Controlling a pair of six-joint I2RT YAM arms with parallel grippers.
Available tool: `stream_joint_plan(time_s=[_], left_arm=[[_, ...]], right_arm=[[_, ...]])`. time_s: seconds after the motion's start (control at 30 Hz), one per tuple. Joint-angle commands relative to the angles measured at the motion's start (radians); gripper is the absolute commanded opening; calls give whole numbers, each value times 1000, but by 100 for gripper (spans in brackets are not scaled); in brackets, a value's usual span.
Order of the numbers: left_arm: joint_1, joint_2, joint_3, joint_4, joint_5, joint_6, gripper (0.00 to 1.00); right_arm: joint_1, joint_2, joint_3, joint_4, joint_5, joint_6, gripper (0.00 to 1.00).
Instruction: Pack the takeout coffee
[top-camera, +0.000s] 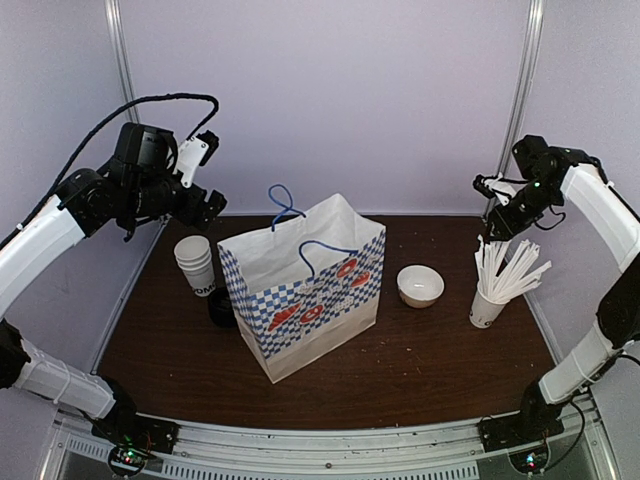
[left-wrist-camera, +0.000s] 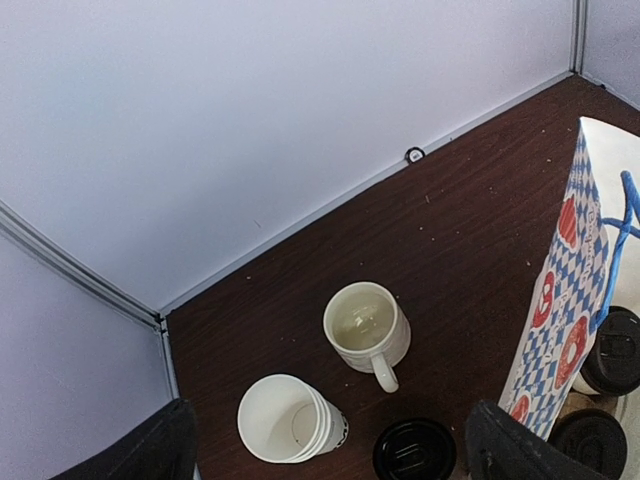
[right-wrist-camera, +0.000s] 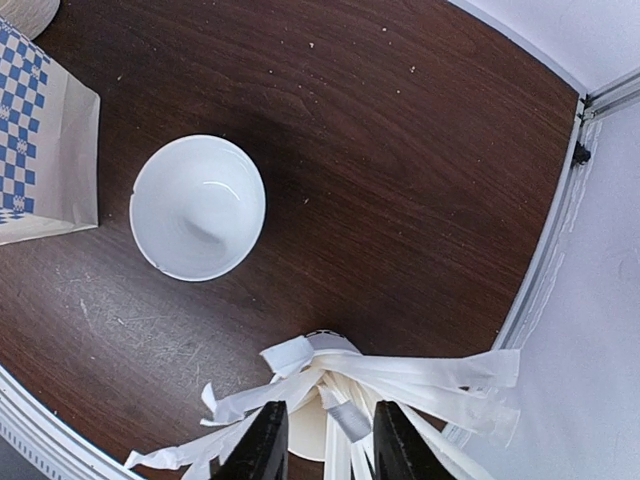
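Table (top-camera: 430, 360): dark wood.
Bag (top-camera: 305, 290): checkered paper, upright, mouth open.
Left gripper (left-wrist-camera: 330, 410): fingers spread wide, empty, high over a mug (left-wrist-camera: 365, 330).
Right gripper (right-wrist-camera: 328, 415): fingers partly apart, empty, above the straw cup (top-camera: 487, 308).
Coffee cup (left-wrist-camera: 612, 350): black-lidded, just past the bag's checkered wall, apparently inside.

A dark brown wood-grain tabletop (top-camera: 440, 350), scuffed and dotted with pale crumbs, lies under even, soft light. Plain pale lavender walls (top-camera: 330, 100) close it on 3 sides, joined at the back corners by 2 slim metal posts (top-camera: 124, 60). A grey metal rail (top-camera: 330, 445) runs along the near edge.
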Motion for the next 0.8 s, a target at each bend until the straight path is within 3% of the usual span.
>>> stream_joint_plan(time_s=[0.0,0.07,0.2,0.37,0.77], left_arm=[[6,-8,4,50,19,-14,98],[6,-7,3,49,18,-12,98],[6,-1,4,51,12,-8,98],[6,9,9,53,24,-6,98],[6,29,69,30,19,12,98]], right_arm=[[-15,25,-11,24,26,20,26],[-18,24,-8,14,26,23,14],[-18,-13,-24,22,32,24,0],[-18,-50,24,-19,26,19,0],[-21,-137,352,-83,-50,-37,0]])
